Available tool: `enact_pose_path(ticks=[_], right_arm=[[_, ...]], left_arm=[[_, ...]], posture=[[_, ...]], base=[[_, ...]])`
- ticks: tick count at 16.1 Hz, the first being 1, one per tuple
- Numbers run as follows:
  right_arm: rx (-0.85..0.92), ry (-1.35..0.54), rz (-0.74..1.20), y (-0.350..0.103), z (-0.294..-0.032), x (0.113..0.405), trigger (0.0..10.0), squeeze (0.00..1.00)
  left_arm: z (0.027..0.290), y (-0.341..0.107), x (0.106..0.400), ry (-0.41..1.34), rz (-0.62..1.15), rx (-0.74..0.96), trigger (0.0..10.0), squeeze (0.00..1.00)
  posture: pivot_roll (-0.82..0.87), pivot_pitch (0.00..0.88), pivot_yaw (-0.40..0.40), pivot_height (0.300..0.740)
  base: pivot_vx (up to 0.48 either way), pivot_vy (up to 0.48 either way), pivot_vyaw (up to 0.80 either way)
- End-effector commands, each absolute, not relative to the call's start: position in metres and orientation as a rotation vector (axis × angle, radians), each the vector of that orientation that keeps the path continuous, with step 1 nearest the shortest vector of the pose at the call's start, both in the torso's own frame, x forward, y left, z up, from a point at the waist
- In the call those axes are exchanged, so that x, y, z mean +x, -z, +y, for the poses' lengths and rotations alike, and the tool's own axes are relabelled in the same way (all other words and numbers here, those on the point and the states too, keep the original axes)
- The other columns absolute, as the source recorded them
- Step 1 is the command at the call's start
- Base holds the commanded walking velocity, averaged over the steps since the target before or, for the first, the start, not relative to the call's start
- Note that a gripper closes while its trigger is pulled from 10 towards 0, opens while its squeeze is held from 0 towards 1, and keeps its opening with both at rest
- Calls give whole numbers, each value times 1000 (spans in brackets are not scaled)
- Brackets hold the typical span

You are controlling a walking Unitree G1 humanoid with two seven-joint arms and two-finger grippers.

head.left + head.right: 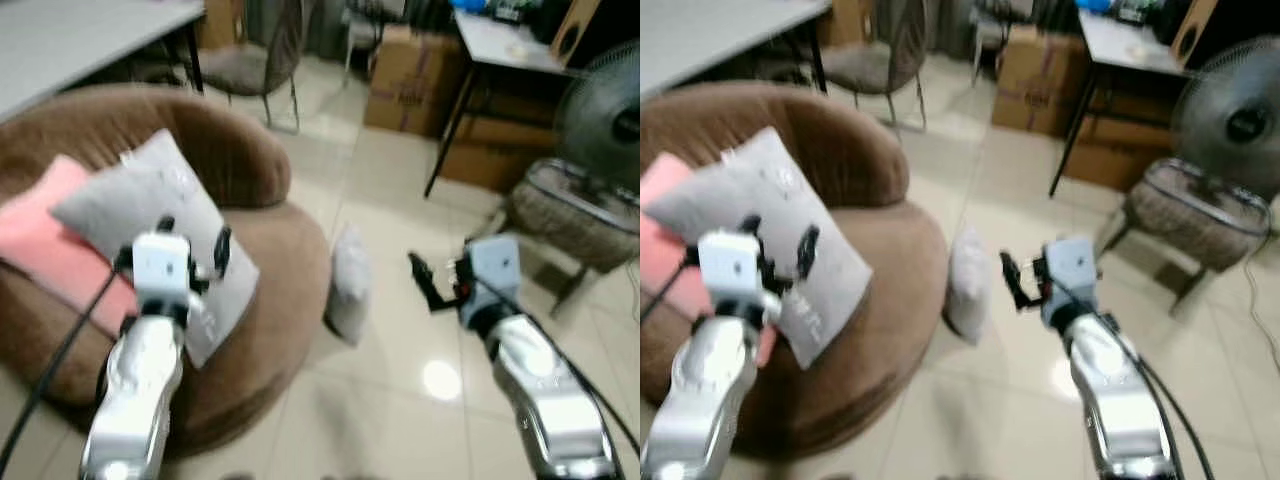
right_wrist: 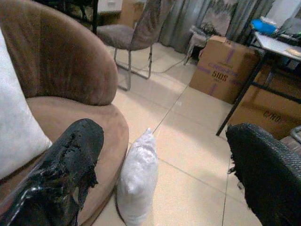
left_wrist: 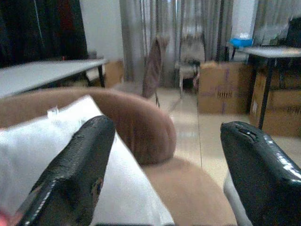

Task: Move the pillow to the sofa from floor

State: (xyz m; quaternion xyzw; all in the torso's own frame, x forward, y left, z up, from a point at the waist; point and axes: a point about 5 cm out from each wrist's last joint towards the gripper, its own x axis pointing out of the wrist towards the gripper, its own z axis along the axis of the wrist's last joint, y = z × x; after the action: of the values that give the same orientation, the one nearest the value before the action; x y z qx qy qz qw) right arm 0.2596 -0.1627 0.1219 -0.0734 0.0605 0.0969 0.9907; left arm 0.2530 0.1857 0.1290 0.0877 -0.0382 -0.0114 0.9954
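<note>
Pillow (image 2: pixel 137 188) stands upright (long axis vertical), leaning against sofa (image 2: pixel 66 70).

Legible text is limited to the cardboard boxes. The farther cardboard box (image 2: pixel 225 69), standing on the floor beside the table leg, carries dark print on its front face reading "SIOS" as far as can be made out; a line above it is too blurred to read. The second cardboard box (image 2: pixel 263 110), under the table, shows dark lettering that appears as "C/NO". Print on the grey cushion (image 1: pixel 790 235) on the sofa is illegible.
</note>
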Motion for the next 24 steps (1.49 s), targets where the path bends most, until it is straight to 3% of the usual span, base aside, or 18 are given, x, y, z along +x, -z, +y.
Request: enact_pose_path(ticks=[1,2,3,8,24], right_arm=[[-165,-164,123,-122,-166,259,10000,0],[-165,-157,120,-122,-166,259,10000,0],[-157,-149,120,-122,-166,259,10000,0],[-145,-108,129,-120,-169,256,10000,0],[-190,-147,96,-124,-164,267,10000,0]], left_arm=[[177,-134,254,46,-89,193,10000,839],[175,-132,253,51,-80,166,10000,824],[174,-132,253,47,-74,166,10000,714],[168,-133,255,85,-69,187,10000,718],[172,-131,265,55,-52,169,10000,733]], posture=[[85,0,-32,740],[82,0,-29,740],[81,0,-27,740],[75,0,-18,740],[70,0,-25,740]], base=[[0,-480,0],[0,0,0],[0,0,0],[0,0,-640],[340,0,0]])
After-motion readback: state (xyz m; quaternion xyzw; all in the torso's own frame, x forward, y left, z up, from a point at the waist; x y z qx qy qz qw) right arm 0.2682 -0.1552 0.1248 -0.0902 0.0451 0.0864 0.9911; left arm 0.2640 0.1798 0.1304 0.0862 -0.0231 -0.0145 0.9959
